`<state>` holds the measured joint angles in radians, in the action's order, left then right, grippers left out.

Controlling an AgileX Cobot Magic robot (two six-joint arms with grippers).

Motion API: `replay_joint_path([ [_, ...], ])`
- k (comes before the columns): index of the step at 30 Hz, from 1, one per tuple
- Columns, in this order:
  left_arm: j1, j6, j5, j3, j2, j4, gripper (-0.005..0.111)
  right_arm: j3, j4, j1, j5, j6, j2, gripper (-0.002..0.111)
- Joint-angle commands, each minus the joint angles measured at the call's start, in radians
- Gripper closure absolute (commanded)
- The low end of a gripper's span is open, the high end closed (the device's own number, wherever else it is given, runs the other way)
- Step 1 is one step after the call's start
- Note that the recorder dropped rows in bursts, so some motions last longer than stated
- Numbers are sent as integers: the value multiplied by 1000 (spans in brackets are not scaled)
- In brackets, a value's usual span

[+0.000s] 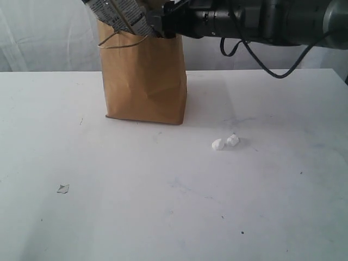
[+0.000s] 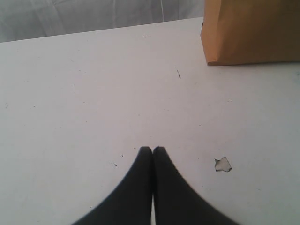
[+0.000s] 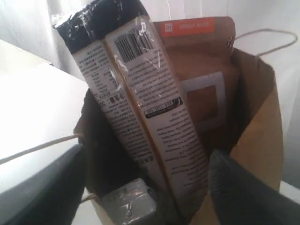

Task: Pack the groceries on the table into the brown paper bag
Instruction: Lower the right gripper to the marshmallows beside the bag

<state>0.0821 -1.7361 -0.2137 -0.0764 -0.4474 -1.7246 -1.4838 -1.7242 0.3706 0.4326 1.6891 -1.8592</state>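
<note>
The brown paper bag (image 1: 144, 81) stands upright at the back of the table (image 1: 261, 206). The long dark-blue/cream packet (image 1: 117, 12) sticks out of its mouth, leaning left. In the right wrist view the packet (image 3: 150, 108) stands inside the bag (image 3: 262, 126) beside the copper-brown pouch (image 3: 201, 70), with a small carton (image 3: 129, 204) lower down. My right gripper (image 3: 145, 159) is over the bag mouth (image 1: 166, 22), open, its fingers wide on either side of the packet. My left gripper (image 2: 152, 149) is shut and empty above bare tabletop, the bag's corner (image 2: 253, 33) ahead of it.
Two small white crumbs (image 1: 225, 142) lie on the table to the right of the bag's front. A small grey scrap (image 1: 63, 188) lies front left, also near the left gripper (image 2: 223, 164). A black cable (image 1: 261, 60) loops under the right arm.
</note>
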Motion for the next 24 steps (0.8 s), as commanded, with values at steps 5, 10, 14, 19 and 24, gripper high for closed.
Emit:
replay_joint_path([
  [5, 0, -1, 9, 7, 6, -20, 107, 30, 712, -17, -88, -448, 214, 40],
  [10, 0, -1, 9, 7, 6, -20, 107, 44, 1266, -52, 86, -1046, 313, 43],
  [14, 0, -1, 9, 7, 6, -20, 107, 74, 1556, -62, 387, -1215, 207, 51],
  [19, 0, -1, 4, 7, 6, -20, 107, 79, 1492, -1, 374, -889, -43, 47],
  [24, 0, -1, 2, 7, 6, -20, 107, 79, 1494, 18, 356, -870, -158, 45],
])
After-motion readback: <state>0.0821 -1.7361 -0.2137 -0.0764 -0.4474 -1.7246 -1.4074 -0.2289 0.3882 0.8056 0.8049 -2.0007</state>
